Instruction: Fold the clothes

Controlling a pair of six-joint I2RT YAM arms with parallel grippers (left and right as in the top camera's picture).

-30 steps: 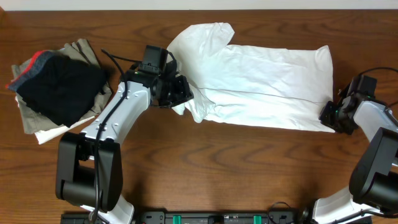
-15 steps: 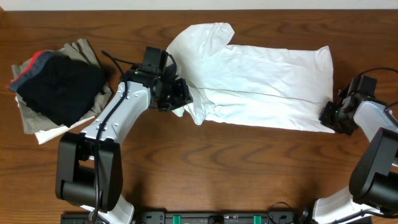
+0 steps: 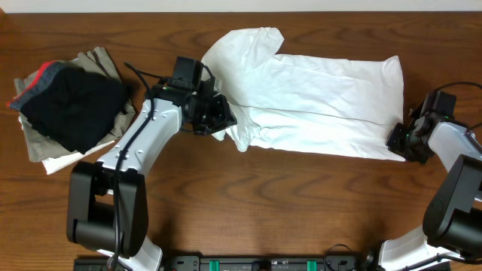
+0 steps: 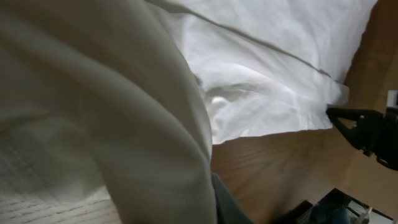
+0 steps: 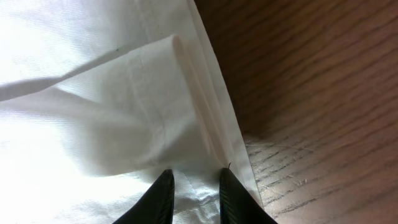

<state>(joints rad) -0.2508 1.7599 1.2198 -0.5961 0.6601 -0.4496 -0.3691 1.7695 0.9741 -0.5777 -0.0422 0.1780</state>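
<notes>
The clothes (image 3: 316, 98), a plain white wrinkly garment, lie spread across the back middle of the wooden table (image 3: 263, 203), with a flap folded up at the left. My left gripper (image 3: 222, 117) is at the garment's lower left corner, shut on the cloth. In the left wrist view the clothes (image 4: 124, 93) drape over the jaws and hide them. My right gripper (image 3: 398, 141) is at the lower right corner. Its dark fingers (image 5: 163, 193) stand a little apart, with a puckered bit of the clothes (image 5: 93, 93) loose between them beside the hem.
A pile of other clothes lies at the far left: a black garment (image 3: 71, 105) with a red and grey band on top of a khaki-grey one (image 3: 102, 60). Bare wood lies in front of the white garment. The right gripper (image 4: 367, 127) also shows in the left wrist view.
My left gripper has moved slightly toward the front with the cloth corner. The right gripper has stayed in place.
</notes>
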